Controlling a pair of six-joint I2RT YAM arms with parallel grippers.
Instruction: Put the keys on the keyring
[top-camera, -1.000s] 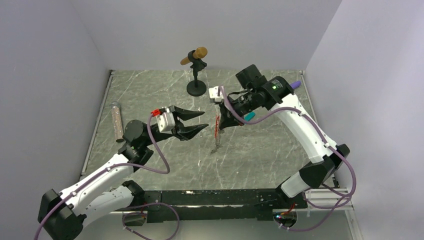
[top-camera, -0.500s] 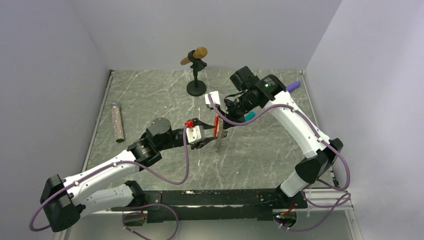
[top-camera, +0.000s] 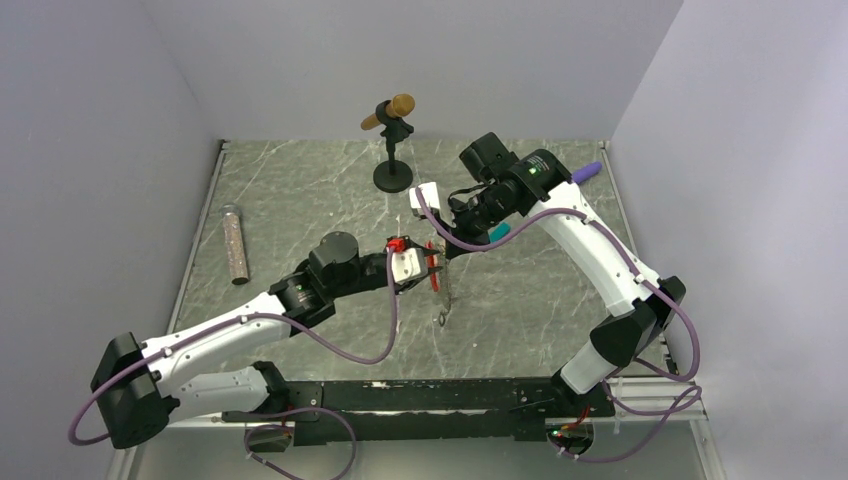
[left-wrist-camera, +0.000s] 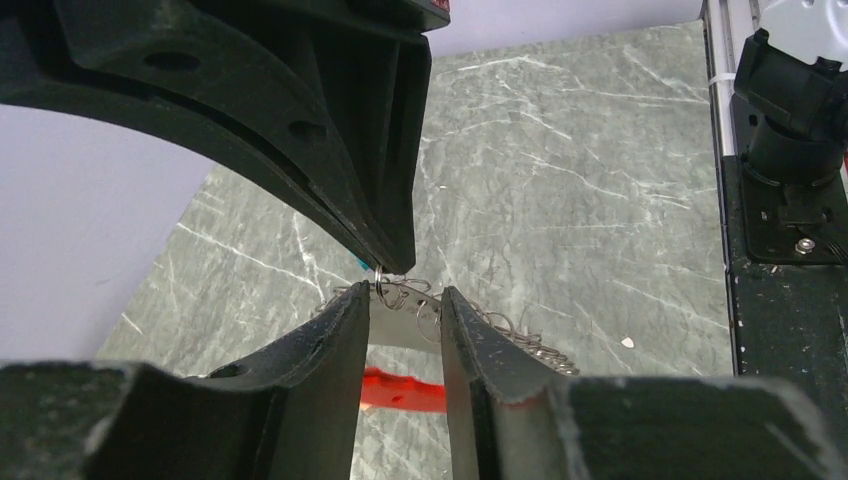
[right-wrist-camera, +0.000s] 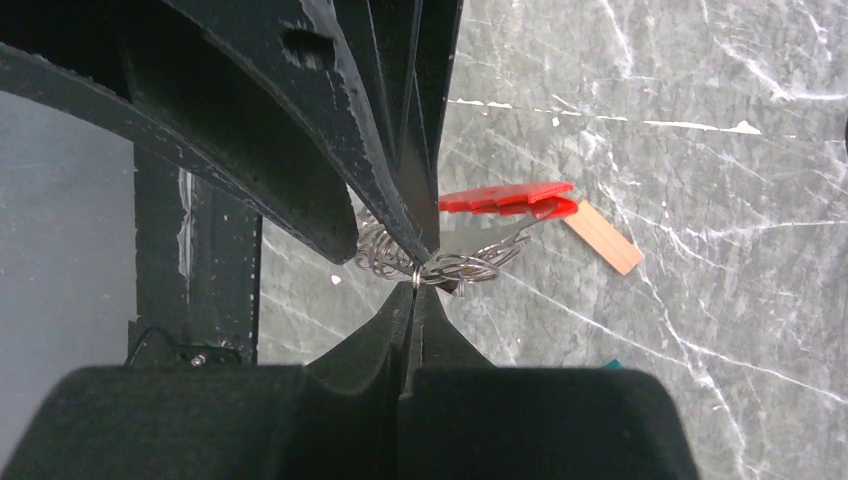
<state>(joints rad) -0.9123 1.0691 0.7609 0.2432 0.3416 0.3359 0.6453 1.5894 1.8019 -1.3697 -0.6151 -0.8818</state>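
The right gripper, jaws pressed shut on a small loop of the keyring, holds the bunch hanging above the table. The left gripper stands at that same loop with jaws narrowly apart, pinching nothing. This looks like the steadying step: next comes a firm pinch just beside the right tips. No keys can be made out.

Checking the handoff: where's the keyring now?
Top view: the keyring hangs above the table's middle, pinched in the right gripper, with the left gripper open around it from the left.
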